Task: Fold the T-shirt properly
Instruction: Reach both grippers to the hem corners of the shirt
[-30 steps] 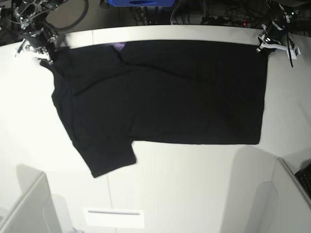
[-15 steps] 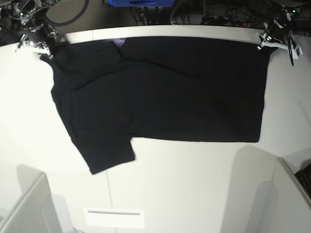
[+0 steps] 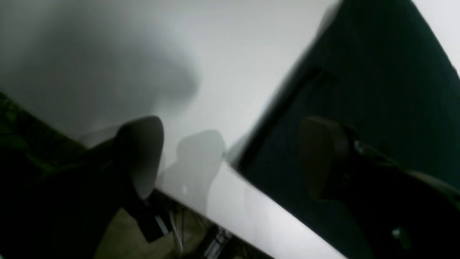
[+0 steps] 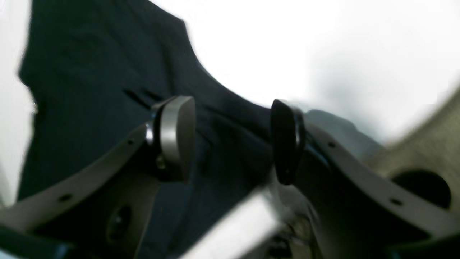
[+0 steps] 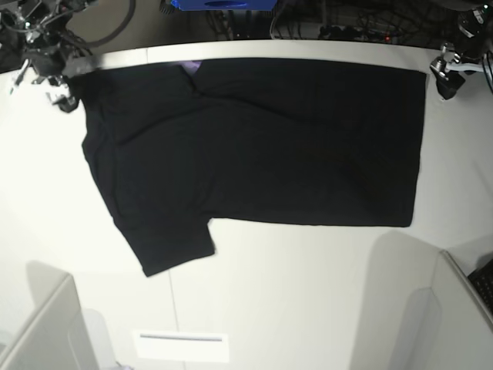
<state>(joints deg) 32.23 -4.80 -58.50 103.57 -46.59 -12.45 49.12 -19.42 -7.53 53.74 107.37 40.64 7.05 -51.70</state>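
The black T-shirt (image 5: 262,146) lies flat on the white table (image 5: 308,293), one sleeve pointing to the front left, with a sliver of purple print (image 5: 191,68) showing at its far edge. My left gripper (image 5: 447,79) hangs just off the shirt's far right corner. In the left wrist view it (image 3: 230,158) is open, one finger over the T-shirt (image 3: 377,90) and one over bare table. My right gripper (image 5: 57,83) is at the far left corner. Seen from the right wrist, it (image 4: 230,140) is open above the T-shirt (image 4: 90,108), holding nothing.
Cables and a blue box (image 5: 223,4) sit behind the table's far edge. Grey partition panels stand at the front left (image 5: 38,324) and front right (image 5: 454,308). A white label (image 5: 181,345) lies near the front edge.
Both grippers have opened and let go of the shirt's far corners, drawing slightly outward. The shirt's far edge has settled flat near the table's back edge.
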